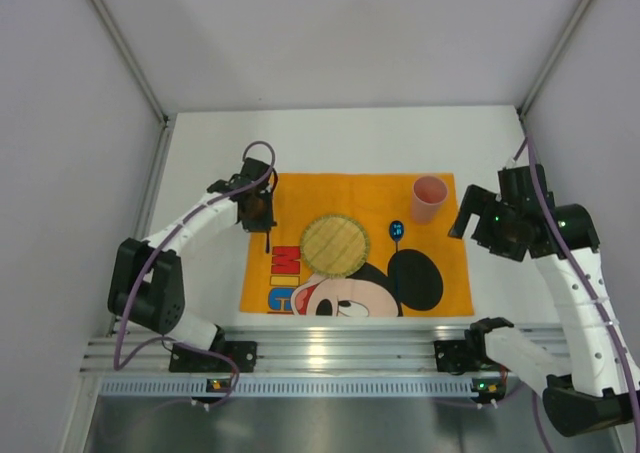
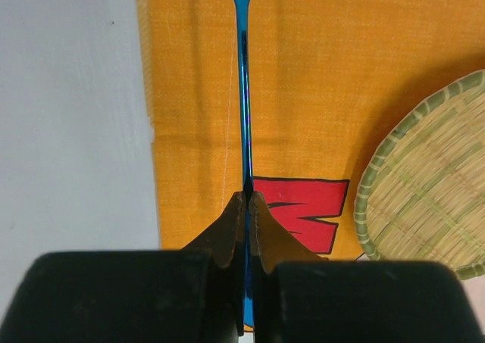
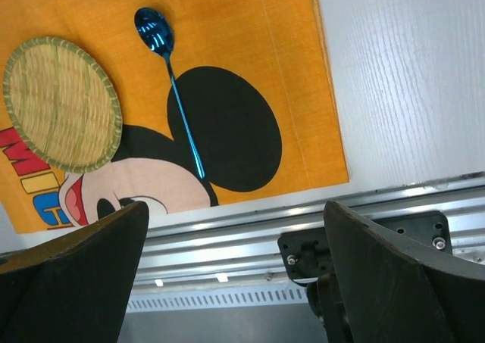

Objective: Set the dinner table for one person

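The left gripper (image 2: 248,207) is pinched tight on a slim blue metal utensil (image 2: 243,93) above the orange cartoon-mouse cloth mat (image 1: 330,198), which is spread on the white dinner table (image 1: 350,138). The right gripper (image 3: 236,207) gapes wide, empty. On the mat: upright pink cup (image 1: 430,198), round woven bamboo plate (image 1: 335,243), shiny blue spoon (image 1: 397,231) between them.

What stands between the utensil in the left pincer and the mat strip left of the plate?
Nothing visible. The left pincer is shut on the utensil over bare mat; the plate lies to its right, apart, with the spoon and cup beyond it.
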`<state>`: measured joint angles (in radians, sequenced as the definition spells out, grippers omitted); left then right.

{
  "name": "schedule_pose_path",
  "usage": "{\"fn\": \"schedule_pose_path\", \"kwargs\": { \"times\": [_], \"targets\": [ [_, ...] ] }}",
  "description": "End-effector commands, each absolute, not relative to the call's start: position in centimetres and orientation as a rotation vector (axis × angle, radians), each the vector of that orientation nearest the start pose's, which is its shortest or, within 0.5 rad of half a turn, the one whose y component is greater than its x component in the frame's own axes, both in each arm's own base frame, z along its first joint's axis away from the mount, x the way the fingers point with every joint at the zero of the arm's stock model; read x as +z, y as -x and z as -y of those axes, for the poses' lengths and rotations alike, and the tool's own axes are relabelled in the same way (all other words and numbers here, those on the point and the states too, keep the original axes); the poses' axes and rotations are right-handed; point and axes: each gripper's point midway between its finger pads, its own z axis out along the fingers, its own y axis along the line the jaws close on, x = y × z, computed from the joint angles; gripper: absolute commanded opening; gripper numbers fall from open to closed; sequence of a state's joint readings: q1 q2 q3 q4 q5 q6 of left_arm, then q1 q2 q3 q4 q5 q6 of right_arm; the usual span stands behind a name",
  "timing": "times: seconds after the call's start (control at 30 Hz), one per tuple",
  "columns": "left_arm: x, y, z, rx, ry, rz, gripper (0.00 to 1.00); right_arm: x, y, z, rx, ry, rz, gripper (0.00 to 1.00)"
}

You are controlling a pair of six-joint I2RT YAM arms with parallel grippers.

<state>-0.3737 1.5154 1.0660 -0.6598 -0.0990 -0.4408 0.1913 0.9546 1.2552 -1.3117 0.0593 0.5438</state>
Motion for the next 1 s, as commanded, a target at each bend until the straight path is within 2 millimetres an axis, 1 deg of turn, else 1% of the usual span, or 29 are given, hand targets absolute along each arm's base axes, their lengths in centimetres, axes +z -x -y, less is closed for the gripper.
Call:
{"fn": "schedule_pose_path", "kwargs": {
  "times": [0.0,0.03,0.07,0.1,0.13,0.2,0.33,0.47,0.5,0.53,0.57,0.6,0.63,0.7,0.73,0.77,0.8,0.83,0.87,0.9,0.93,0.97],
  "targets": [
    [8.2,-29.6,12.2,-0.172,0.033,-2.681,0.00,23.2,-17.9,-4.2,0.200,-0.523,-2.494,1.00],
    [7.6,-29.0,12.3,-0.184,0.016,-2.694,0.00,23.2,-17.6,-4.2,0.198,-0.526,-2.492,1.00],
    [7.5,-28.6,12.4,-0.196,0.007,-2.693,0.00,22.9,-17.5,-4.1,0.194,-0.538,-2.497,1.00],
    [7.4,-28.3,12.7,-0.227,-0.007,-2.700,0.00,22.7,-17.3,-4.1,0.193,-0.544,-2.499,1.00],
    [6.8,-27.4,13.2,-0.263,-0.027,-2.716,0.00,22.7,-17.2,-4.1,0.196,-0.550,-2.495,1.00],
    [6.9,-27.0,14.0,-0.305,-0.050,-2.705,0.00,22.3,-17.1,-4.2,0.202,-0.565,-2.502,1.00],
    [6.4,-26.1,14.7,-0.326,-0.079,-2.719,0.00,22.0,-17.1,-4.2,0.201,-0.585,-2.503,1.00],
    [6.2,-25.3,14.6,-0.313,-0.065,-2.735,0.00,22.0,-17.5,-4.2,0.196,-0.588,-2.503,1.00],
    [6.2,-25.1,14.4,-0.300,-0.049,-2.740,0.07,22.1,-17.6,-4.1,0.191,-0.591,-2.498,1.00],
    [6.4,-25.1,14.1,-0.283,-0.040,-2.731,0.35,22.1,-17.7,-4.1,0.189,-0.594,-2.498,1.00],
    [6.5,-25.1,13.9,-0.271,-0.033,-2.727,0.46,22.1,-17.8,-4.1,0.187,-0.594,-2.498,1.00],
    [6.7,-24.9,13.8,-0.270,-0.020,-2.730,0.53,22.0,-17.8,-4.1,0.185,-0.597,-2.498,1.00],
    [7.2,-25.0,13.9,-0.276,-0.020,-2.720,0.63,22.1,-17.9,-4.1,0.185,-0.597,-2.498,1.00],
    [7.9,-25.4,13.3,-0.238,0.000,-2.700,0.67,22.5,-18.1,-4.1,0.187,-0.592,-2.485,1.00],
    [8.7,-25.4,13.3,-0.235,0.003,-2.701,0.68,22.7,-18.3,-4.0,0.186,-0.578,-2.478,1.00],
    [9.3,-25.4,13.5,-0.247,0.000,-2.699,0.69,23.6,-18.6,-4.1,0.201,-0.556,-2.451,1.00],
    [10.6,-26.0,13.8,-0.264,0.000,-2.676,0.70,24.5,-19.1,-4.4,0.231,-0.534,-2.417,1.00],
    [11.5,-25.6,13.7,-0.267,0.001,-2.677,0.70,25.4,-19.2,-4.5,0.252,-0.485,-2.382,1.00],
    [12.6,-25.8,13.8,-0.281,0.005,-2.657,0.72,26.9,-19.5,-4.9,0.293,-0.441,-2.332,1.00],
    [14.3,-26.3,14.2,-0.310,0.007,-2.616,0.72,28.4,-19.8,-6.4,0.400,-0.360,-2.286,1.00],
    [15.9,-26.3,14.2,-0.334,0.007,-2.572,0.74,29.9,-19.1,-6.8,0.448,-0.289,-2.217,1.00],
    [17.2,-26.5,14.0,-0.335,0.023,-2.536,0.77,30.4,-18.9,-7.3,0.488,-0.263,-2.178,0.99]
  ]
}}
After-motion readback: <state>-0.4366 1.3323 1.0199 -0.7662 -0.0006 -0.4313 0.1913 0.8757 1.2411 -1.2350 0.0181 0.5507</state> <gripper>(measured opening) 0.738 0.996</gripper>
